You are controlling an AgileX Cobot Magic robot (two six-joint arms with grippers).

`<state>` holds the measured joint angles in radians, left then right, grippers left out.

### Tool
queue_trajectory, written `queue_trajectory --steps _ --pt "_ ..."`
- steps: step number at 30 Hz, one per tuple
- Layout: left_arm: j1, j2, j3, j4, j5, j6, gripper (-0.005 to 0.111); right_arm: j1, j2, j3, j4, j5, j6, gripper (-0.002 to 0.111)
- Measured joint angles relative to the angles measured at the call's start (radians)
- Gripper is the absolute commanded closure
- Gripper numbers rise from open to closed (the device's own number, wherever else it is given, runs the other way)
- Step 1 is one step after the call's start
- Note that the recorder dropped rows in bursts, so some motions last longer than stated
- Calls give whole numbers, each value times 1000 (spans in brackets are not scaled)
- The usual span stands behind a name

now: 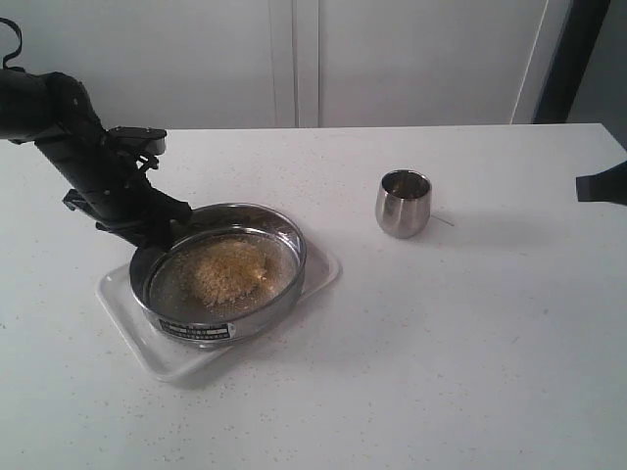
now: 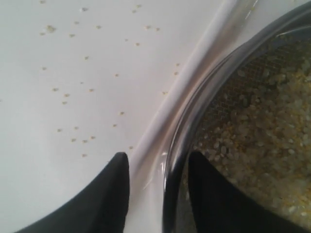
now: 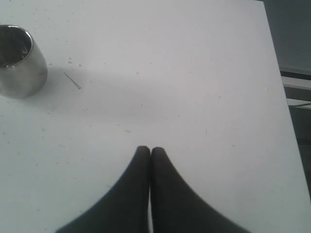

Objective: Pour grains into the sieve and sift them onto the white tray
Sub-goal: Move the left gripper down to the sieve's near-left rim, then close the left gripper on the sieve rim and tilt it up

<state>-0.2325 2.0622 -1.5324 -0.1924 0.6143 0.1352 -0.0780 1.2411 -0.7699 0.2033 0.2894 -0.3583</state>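
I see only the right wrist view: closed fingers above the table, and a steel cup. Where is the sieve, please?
Observer: The sieve sits on the white tray, on the left of the exterior view, apart from the steel cup.
Operator: Are grains inside it?
Observer: Yes, a pile of grains lies on its mesh.
Operator: And where is the left gripper?
Observer: The left gripper straddles the sieve's rim, one finger inside and one outside. A gap shows between the outer finger and the rim, so it is open.
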Motion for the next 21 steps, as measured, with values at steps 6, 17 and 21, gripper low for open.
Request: queue_trajectory --steps 6,17,21 --pt "0 7 0 0 -1 -1 79 0 0 0 0 0 0 108" --pt "-1 11 0 -5 11 -7 107 0 0 0 0 0 0 108" --pt "-1 11 0 -2 12 -27 107 0 0 0 0 0 0 108"
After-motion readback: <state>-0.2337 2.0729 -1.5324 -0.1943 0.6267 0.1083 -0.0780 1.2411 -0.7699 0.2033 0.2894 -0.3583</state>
